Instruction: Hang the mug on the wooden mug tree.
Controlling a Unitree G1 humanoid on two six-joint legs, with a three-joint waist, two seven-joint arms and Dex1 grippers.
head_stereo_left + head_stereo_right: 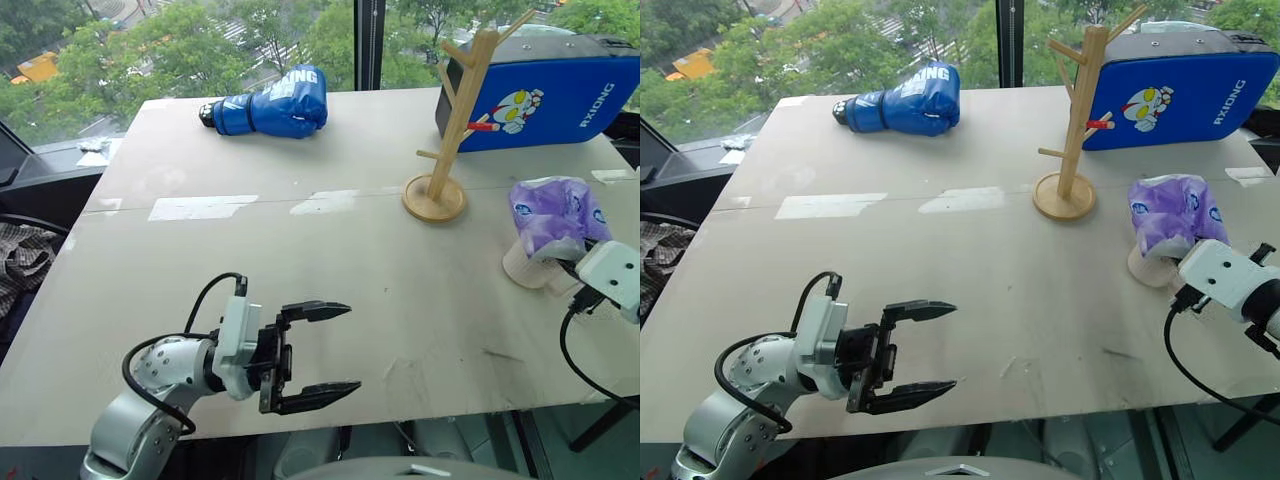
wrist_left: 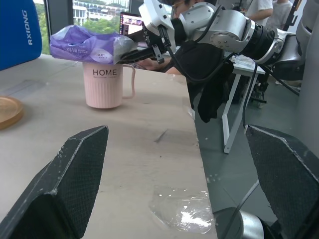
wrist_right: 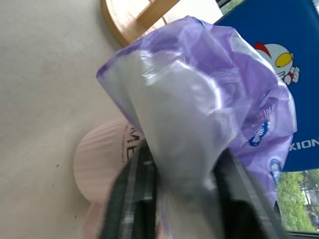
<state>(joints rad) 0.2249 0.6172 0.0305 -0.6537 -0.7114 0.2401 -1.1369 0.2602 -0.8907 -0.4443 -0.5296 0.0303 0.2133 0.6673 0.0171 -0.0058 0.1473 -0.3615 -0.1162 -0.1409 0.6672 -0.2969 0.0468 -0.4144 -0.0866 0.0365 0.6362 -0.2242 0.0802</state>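
From the head views we see the mug at the worktop's right edge, a purple packet stuffed in its mouth, the tree standing near behind it. Our left tool hangs apart, empty.

In the left wrist view the mug stands upright, handle clear: stiff, ribbed, breakable ceramic, best held by wall or handle.

In the right wrist view our right tool is clamped on the soft, crinkly packet, which we judge must come out first.
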